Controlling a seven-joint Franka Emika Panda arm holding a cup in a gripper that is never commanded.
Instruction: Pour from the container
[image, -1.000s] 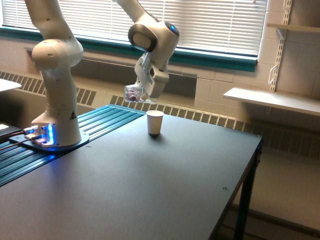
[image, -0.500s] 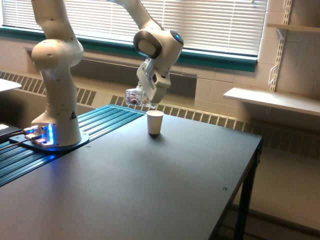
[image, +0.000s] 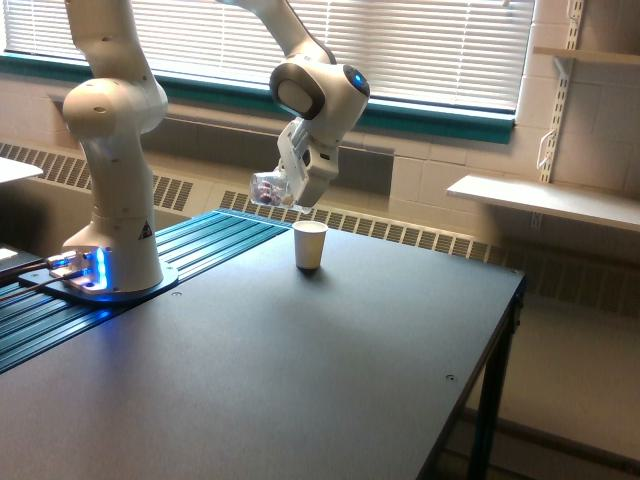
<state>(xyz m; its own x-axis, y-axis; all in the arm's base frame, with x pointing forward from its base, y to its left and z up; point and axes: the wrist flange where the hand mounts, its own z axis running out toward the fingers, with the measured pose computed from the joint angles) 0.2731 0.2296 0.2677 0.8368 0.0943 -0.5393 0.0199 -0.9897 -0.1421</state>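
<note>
My gripper (image: 290, 188) is shut on the container (image: 270, 188), a small clear plastic cup with reddish-brown bits showing through its wall. The container lies tilted almost on its side, its body pointing to the exterior view's left. It hangs in the air above and slightly left of a white paper cup (image: 310, 246), which stands upright on the dark table (image: 300, 380). I cannot tell whether anything is falling from the container.
The arm's white base (image: 110, 230) stands on a blue ribbed plate (image: 200, 250) at the table's left, with a blue-lit box beside it. A wall shelf (image: 540, 200) is at the right. The table's right edge (image: 490, 350) drops to the floor.
The gripper and the container have shifted slightly to the right, ending closer to the spot above the white cup. The white cup has not moved.
</note>
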